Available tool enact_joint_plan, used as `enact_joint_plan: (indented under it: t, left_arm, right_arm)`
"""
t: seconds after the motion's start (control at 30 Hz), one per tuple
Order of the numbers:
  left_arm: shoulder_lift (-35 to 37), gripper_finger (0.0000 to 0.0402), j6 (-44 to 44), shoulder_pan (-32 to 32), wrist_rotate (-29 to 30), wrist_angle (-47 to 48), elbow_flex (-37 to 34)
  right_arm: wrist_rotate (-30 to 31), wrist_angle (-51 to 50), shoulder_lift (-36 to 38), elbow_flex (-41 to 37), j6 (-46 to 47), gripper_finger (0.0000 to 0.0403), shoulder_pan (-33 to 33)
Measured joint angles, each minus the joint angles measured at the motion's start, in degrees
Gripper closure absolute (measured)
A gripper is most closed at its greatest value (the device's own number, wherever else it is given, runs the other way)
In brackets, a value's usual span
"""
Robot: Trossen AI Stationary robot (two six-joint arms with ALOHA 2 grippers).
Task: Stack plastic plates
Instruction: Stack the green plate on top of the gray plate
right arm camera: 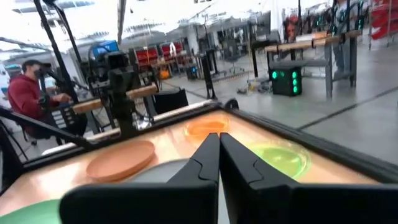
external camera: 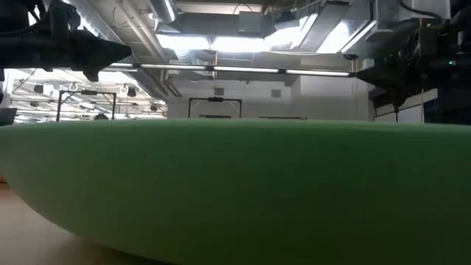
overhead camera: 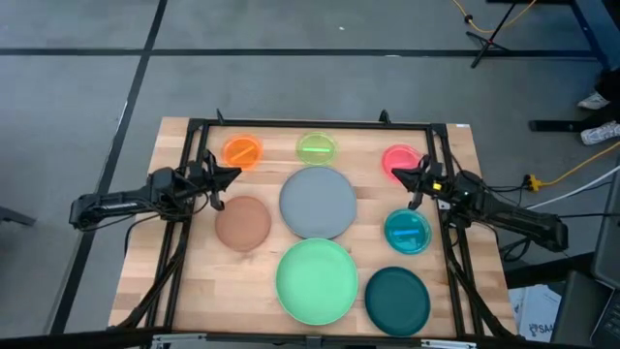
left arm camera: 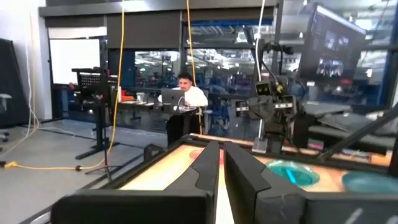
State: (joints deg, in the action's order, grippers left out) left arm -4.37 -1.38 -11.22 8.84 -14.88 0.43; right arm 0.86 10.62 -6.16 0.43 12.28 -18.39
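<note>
Plates [overhead camera: 318, 202] between left pincer [overhead camera: 230, 177] and right pincer [overhead camera: 399, 174]

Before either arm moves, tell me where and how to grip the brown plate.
Probably by the raised rim of the brown plate on its left edge, nearest the left gripper. It lies flat with bare table there, so one finger could slip under.

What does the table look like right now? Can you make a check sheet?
Surface: wooden table inside a black frame.
Job's things: eight plates lying apart, none stacked: grey, light green, dark teal, brown, orange, lime, pink, cyan.
Clutter: nothing seen.
Pincers: left pincer shut, between orange and brown plates; right pincer shut, over the pink plate's edge.
Cables: yellow cable on the floor.
Surroundings: grey floor; person at a desk beyond.
</note>
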Motion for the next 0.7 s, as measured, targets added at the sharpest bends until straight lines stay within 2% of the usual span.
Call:
enact_joint_plan:
  t: [0.23, 0.5, 0.7]
  left_arm:
    - [-6.29, 0.0386, 0.94, 0.00, -1.99, -5.27, 0.00]
    - [-8.01, 0.0386, 0.16, 0.00, -0.91, -6.77, 0.00]
    - [-8.01, 0.0386, -1.93, 0.00, -3.01, -6.77, 0.00]
  right_arm:
    - [-1.93, 1.56, -15.96, 7.80, -1.20, 0.0398, 0.03]
    - [-6.94, -0.77, -36.69, 21.28, -1.56, 0.0398, 0.49]
    - [-2.30, -1.73, -49.14, 29.61, -2.23, 0.0398, 6.70]
